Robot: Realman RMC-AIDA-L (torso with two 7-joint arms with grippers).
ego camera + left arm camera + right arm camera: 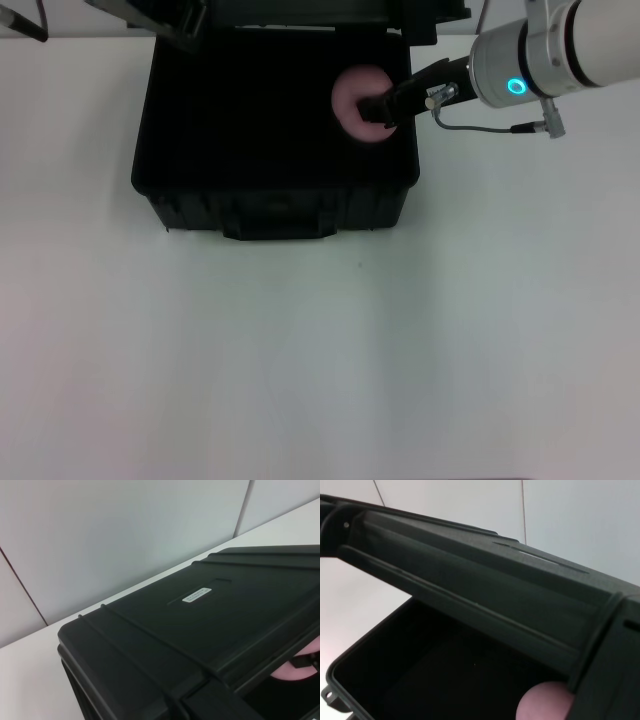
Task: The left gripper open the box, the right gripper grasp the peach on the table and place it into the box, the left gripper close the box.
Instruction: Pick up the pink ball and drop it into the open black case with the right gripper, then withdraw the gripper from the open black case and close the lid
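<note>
Bench (320,360): white, wide and bare in front of the box; a pale panelled wall stands behind it in both wrist views.
Box (275,200): black case, open, standing toward the far middle of the bench, handle and latches facing the robot.
Lid (200,615): raised at the far side; its ribbed outer face with a small white label (196,594) fills the left wrist view, and its inner face spans the right wrist view above the dark cavity.
Right gripper (375,110): on the arm with the blue-cyan ring, reaching in over the box's right rim; its black fingers are closed on the peach.
Left gripper (180,25): only dark parts show at the top edge of the head view, by the lid's far left; I cannot tell whether it is open or closed.
Peach (355,100): pale pink, inside the box at its right rear part, held by the right gripper; whether it touches the floor of the box cannot be told.
</note>
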